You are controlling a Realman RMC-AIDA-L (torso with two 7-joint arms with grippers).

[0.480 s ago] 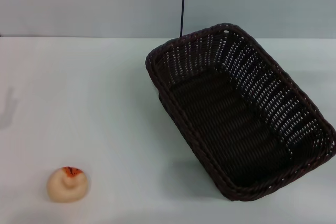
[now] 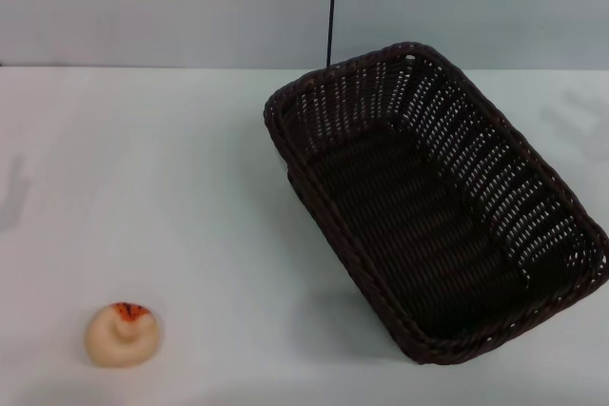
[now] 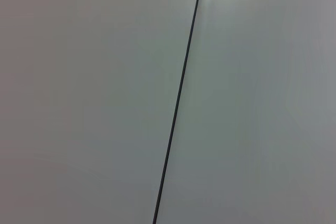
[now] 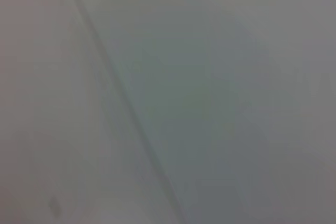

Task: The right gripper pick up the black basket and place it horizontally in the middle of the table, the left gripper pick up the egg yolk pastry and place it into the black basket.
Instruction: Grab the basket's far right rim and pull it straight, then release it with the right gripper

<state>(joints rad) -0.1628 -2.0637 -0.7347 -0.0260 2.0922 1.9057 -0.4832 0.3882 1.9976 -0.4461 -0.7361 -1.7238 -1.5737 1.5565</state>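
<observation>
a: head view first. where's the basket?

b: on the right half of the table, sitting flat, open side up, turned at a slant, one short end toward the wall, the other toward the near right corner. nothing lies in it.

a: and the pastry?

b: near the front left edge, well apart from the basket, red-speckled spot facing up. behind the basket a thin dark line runs up the wall.

a: any gripper there?

b: neither shows. just faint shadows on the table at the far left and far right.

a: left wrist view?

b: only pale wall with the same thin dark line crossing it on a slant. no fingers, so whether the left gripper is spread or pressed together, i can't tell.

a: right wrist view?

b: a blurred pale surface with a faint slanted streak. no fingers, basket or pastry visible, so the right gripper's state can't be told either.
</observation>
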